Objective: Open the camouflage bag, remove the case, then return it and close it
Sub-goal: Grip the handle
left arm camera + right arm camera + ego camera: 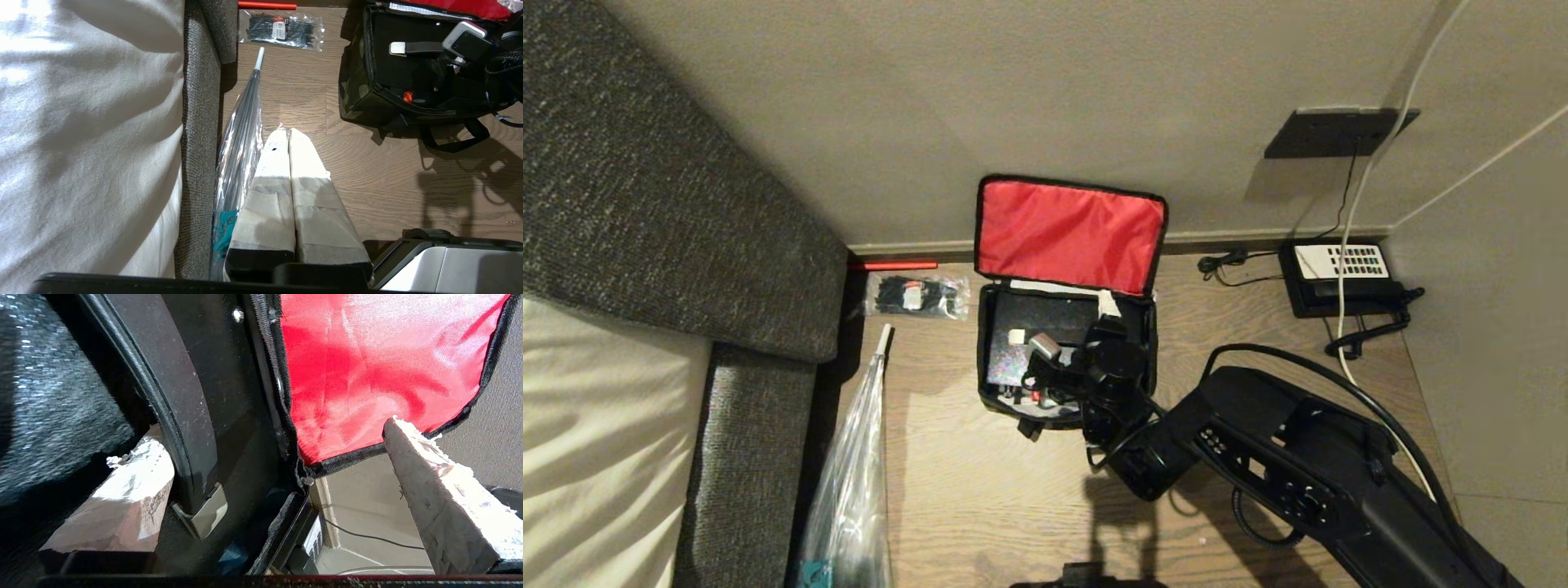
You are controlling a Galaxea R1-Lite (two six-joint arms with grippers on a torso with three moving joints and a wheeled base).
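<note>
**Camouflage bag open, right gripper over the case handle**

Camouflage bag (1066, 359) stands on the wooden floor with its red-lined lid (1068, 235) propped upright against the wall, beyond my right gripper (1045, 371). The case (1037, 327) lies flat inside the bag, directly under that gripper, its long axis running across the bag, parallel to the wall. Its strap handle (179, 416) follows the same axis, with a silver end (204, 512) showing in the right wrist view.

My right gripper is spread wide and holds nothing: one taped finger (122, 506) sits on one side of the handle, the other finger (441, 498) well out on the far side, toward the lid. I judge the step in hand to be seizing the handle, so the coming move depends on both fingers straddling the strap across its length before they close.

My left gripper (289, 141) hangs with its fingers pressed together, well apart from the bag, beside the wrapped umbrella (241, 139). The right arm is plainly the nearer one.
</note>
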